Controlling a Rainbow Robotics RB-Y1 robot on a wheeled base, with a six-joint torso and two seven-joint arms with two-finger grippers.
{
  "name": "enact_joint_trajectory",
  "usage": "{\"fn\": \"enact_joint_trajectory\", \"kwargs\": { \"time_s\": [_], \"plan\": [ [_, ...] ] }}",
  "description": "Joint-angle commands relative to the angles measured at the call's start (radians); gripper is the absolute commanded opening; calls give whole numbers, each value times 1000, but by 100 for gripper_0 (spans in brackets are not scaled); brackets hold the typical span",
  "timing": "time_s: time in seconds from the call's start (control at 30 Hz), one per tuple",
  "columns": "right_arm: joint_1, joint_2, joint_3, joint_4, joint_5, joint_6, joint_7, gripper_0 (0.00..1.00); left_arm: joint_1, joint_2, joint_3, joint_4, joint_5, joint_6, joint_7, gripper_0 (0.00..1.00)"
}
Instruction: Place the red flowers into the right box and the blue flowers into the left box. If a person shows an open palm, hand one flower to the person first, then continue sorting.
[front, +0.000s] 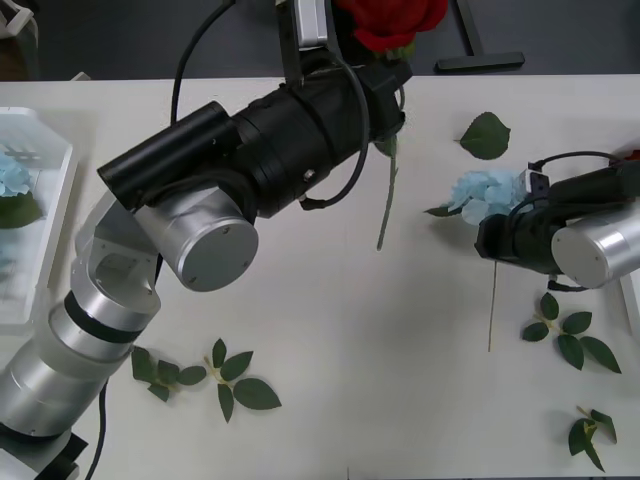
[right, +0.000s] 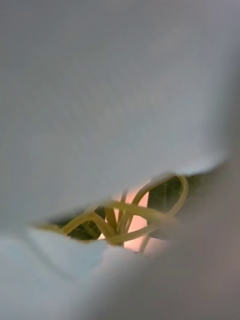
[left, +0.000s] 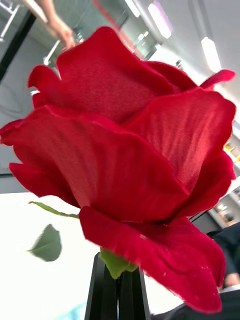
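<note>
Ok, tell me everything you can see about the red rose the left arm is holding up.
The red rose is artificial, with deep-red, fabric-like petals layered in a full open bloom above a green base. The left gripper is shut on it just below the bloom, its black fingers pressed together around the stem. In the front view the bloom sits over the table's far edge, lifted clear, and the thin green stem hangs down below the gripper, its lower end free above the white table.
</note>
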Motion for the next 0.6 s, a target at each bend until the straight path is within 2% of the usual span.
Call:
{"fn": "enact_joint_trajectory", "kwargs": {
  "time_s": [0.03, 0.13, 0.23, 0.5, 0.6],
  "plan": [
    [-39, 15, 73, 0, 84, -33, 1, 30, 38, -79, -34, -32, -13, -72, 30, 0],
    [-38, 15, 81, 11, 107, -36, 10, 49, 45, -108, -35, -32, -13, -84, 32, 0],
    [-38, 12, 87, 11, 109, -34, 25, 60, 50, -125, -35, -27, -14, -88, 33, 0],
    [-42, -49, 78, -12, 33, -34, 185, 84, 59, -120, -35, -24, -25, -112, 30, 0],
    [-42, -101, 61, -49, -59, -34, 274, 88, 59, -117, -35, -24, -30, -121, 30, 0]
  ]
}}
